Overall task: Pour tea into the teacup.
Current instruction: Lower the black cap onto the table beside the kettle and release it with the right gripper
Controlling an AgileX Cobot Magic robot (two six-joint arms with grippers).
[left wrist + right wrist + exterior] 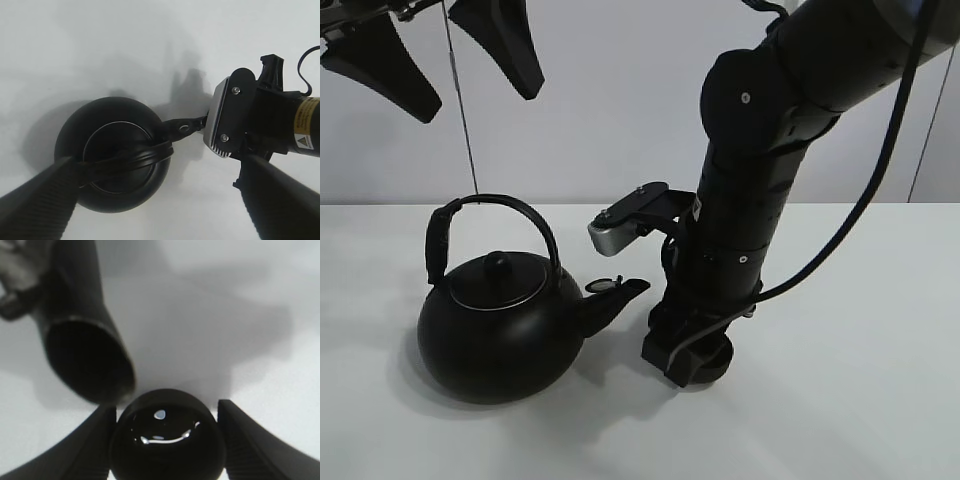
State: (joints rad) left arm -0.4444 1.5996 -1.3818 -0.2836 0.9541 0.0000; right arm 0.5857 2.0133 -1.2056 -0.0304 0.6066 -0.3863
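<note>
A white table [840,400] against a pale wall; on its left side stands a large round black kettle [500,330], upright, its lid [500,282] on and its arched handle [505,203] raised over the top; the spout [612,298] points right, toward the middle of the table; high above the kettle hangs the left gripper [478,105], its two black fingers spread wide apart and grasping nothing, well clear of the handle; from the upper right a thick black right arm [760,150] reaches steeply down to the table, a cable [865,215] looping beside it and a small silver wrist camera [615,235] jutting out toward the kettle; at the arm's foot the right gripper [166,409] is clamped on the teacup [167,442], one finger pressed to each side of the small round black cup; the teacup sits low at the table surface just to the right of the kettle, with the open mouth of the spout close beside its rim; whether the two touch cannot be made out; glossy highlights shine inside the cup, though whether that is liquid is unclear; soft grey shadows of kettle and arm fall on the table around them.
</note>
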